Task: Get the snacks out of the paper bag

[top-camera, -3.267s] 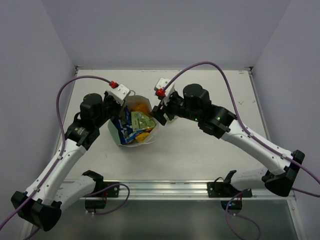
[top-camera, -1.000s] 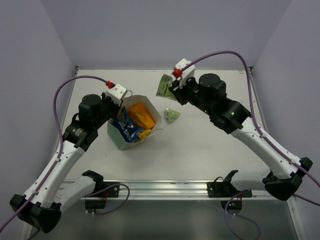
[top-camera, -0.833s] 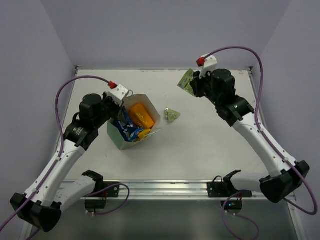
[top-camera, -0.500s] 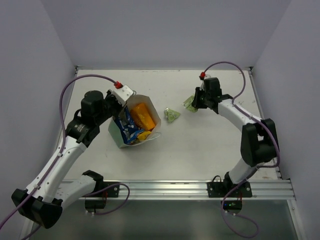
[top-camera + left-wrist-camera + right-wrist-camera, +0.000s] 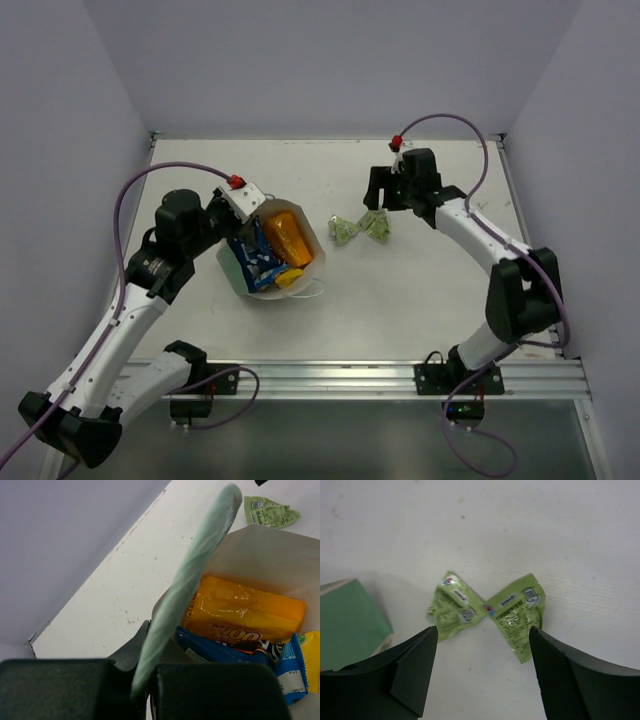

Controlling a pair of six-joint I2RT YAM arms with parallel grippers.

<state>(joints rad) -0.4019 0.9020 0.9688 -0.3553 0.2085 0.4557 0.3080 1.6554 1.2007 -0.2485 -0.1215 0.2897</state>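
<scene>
Two green sachets (image 5: 454, 611) (image 5: 517, 612), seemingly touching, under spread hand (image 5: 481, 630).

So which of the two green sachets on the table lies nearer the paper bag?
The left sachet in the overhead view; the right sachet lies beyond it, corner to corner, farther from the paper bag.

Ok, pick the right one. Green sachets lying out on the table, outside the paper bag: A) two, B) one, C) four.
A: the right wrist view shows one green sachet and a second sachet side by side on the table.
</scene>
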